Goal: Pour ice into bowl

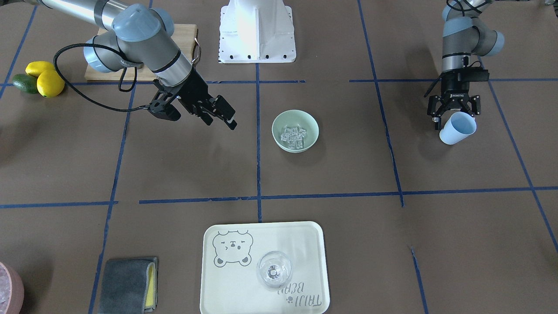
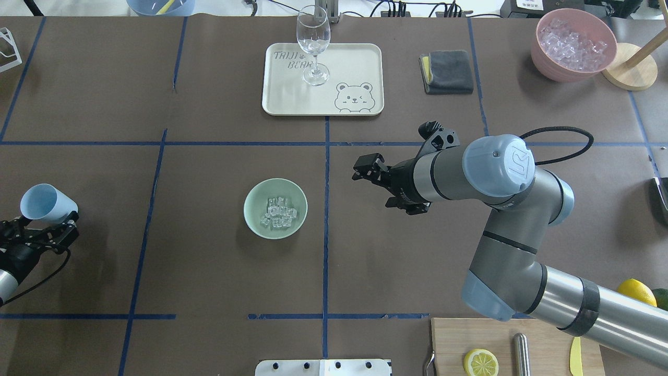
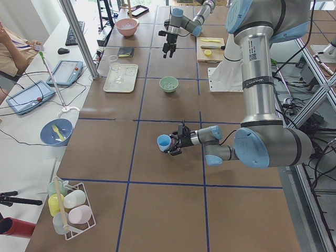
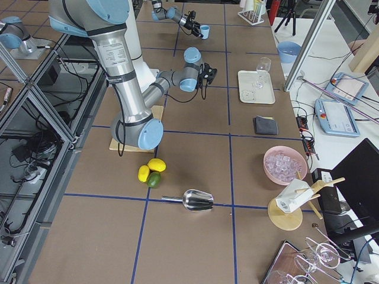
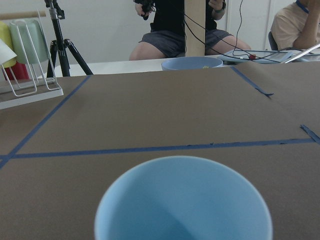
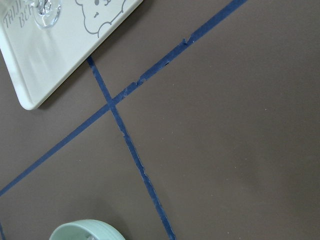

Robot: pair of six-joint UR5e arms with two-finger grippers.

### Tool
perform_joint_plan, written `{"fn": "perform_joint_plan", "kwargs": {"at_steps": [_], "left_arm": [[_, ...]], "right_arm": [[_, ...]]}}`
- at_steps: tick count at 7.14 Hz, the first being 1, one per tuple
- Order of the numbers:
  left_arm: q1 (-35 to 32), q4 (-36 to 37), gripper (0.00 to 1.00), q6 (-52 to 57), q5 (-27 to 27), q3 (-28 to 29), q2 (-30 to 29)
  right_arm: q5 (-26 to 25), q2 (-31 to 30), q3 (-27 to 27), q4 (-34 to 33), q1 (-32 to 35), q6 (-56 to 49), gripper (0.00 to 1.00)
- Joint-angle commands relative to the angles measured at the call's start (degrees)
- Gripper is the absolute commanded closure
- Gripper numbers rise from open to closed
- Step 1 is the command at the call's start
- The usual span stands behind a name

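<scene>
Ice (image 2: 280, 213): a small heap of clear cubes lies in the bottom of the bowl; none shows on the table around it.
Bowl (image 2: 275, 208): pale mint-green, upright on the brown table just left of the central blue tape line in the overhead view; no gripper touches it.
Cup (image 1: 457, 128): light blue, standing upright well to the side of the bowl; the left wrist view looks straight into its mouth and shows a bare interior, no cube visible.
Left gripper (image 1: 453, 114): jaws open at the cup, which stands on the table near the table's left end.
Right gripper (image 1: 216, 114): hovers above the table between the bowl and the cutting board (image 1: 185, 37), fingers fully open, nothing between them.
Tray (image 2: 360, 56): cream, with a bear print, on the far side of the table; a clear wine glass (image 2: 313, 44) stands on it, apart from the bowl.
Pink bowl (image 2: 573, 44): heaped with crushed ice at the far right corner, untouched by either arm.
Progress: judged from the ice resting in the bowl and the cup appearing empty, the pour itself looks complete.
Remaining: probably only backing away from the cup and parking both arms.
</scene>
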Motion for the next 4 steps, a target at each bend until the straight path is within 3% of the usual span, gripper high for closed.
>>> {"fn": "perform_joint_plan", "kwargs": {"at_steps": [1,4], "left_arm": [[0.83,-1.16,0.0,2.17,-5.66,-2.6,2.51],[1.18,-1.08,0.0,10.76,-16.29,-8.29,9.6]], "right_arm": [[0.0,0.0,0.05,0.03,-0.03,0.0,0.0],[0.0,0.09,0.31,0.03,-0.03,0.09,0.0]]}}
